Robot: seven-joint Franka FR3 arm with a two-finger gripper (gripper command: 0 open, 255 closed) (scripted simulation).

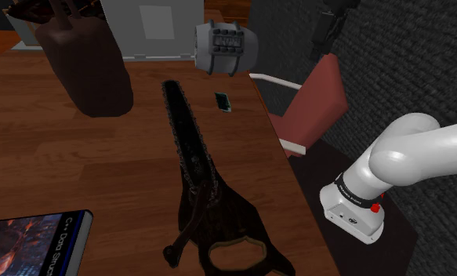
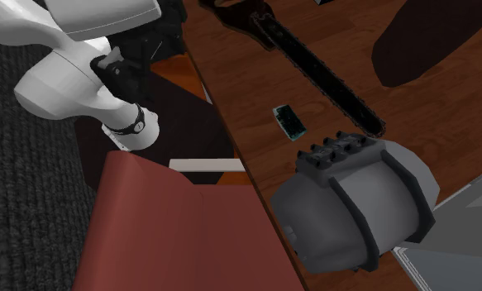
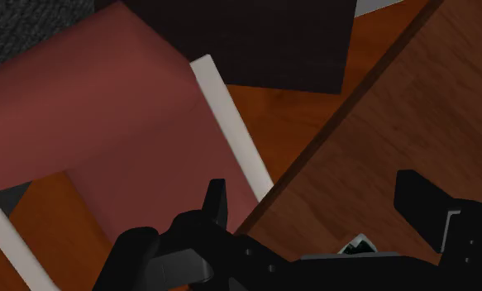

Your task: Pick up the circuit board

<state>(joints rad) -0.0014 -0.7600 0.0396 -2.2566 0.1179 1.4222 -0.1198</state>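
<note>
While the gripper [image 3: 313, 188] hangs open at the table [image 1: 140, 176] edge, the approach step calls for reaching the circuit board [image 1: 223, 101], upper centre.

White glossy arm [image 1: 411, 149], dark wrist band [image 1: 350, 190], red button [image 1: 375, 208]; black tool [image 3: 313, 192].

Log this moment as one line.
stage: pre-grasp | end effector: open, empty, near table edge | circuit board: lying on table, not held

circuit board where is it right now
In the shoulder view the circuit board lies on the wooden table, just right of the chainsaw, near the grey device.
</note>
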